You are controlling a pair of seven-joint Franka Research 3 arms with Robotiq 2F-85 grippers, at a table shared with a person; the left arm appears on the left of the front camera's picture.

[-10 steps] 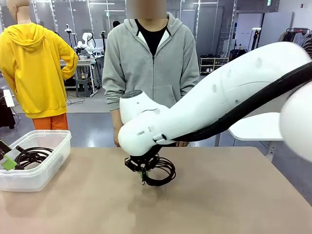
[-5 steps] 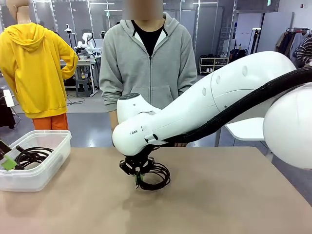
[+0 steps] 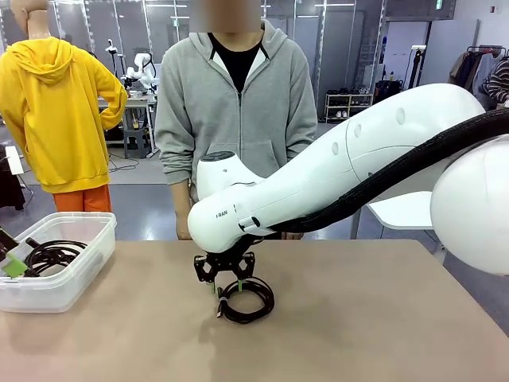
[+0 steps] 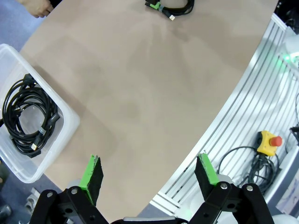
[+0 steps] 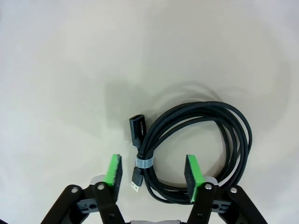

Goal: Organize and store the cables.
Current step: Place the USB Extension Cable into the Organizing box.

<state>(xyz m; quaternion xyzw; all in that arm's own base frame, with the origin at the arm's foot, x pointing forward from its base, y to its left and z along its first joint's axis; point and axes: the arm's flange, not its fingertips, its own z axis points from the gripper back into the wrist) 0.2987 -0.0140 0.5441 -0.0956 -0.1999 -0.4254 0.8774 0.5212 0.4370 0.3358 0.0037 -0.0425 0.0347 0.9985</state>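
On the tan table (image 3: 382, 318), a coiled cable (image 5: 201, 144) lies just under the right gripper (image 5: 153, 173), released.

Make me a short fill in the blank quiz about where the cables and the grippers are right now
1. The coiled cable under the right gripper lies on the ____.
2. The right gripper's jaws stand ____, apart from that cable.
3. The other cable coil lies inside the clear plastic ____.
4. A small pale ____ binds the coil under the right gripper.

Missing words: table; open; bin; tie
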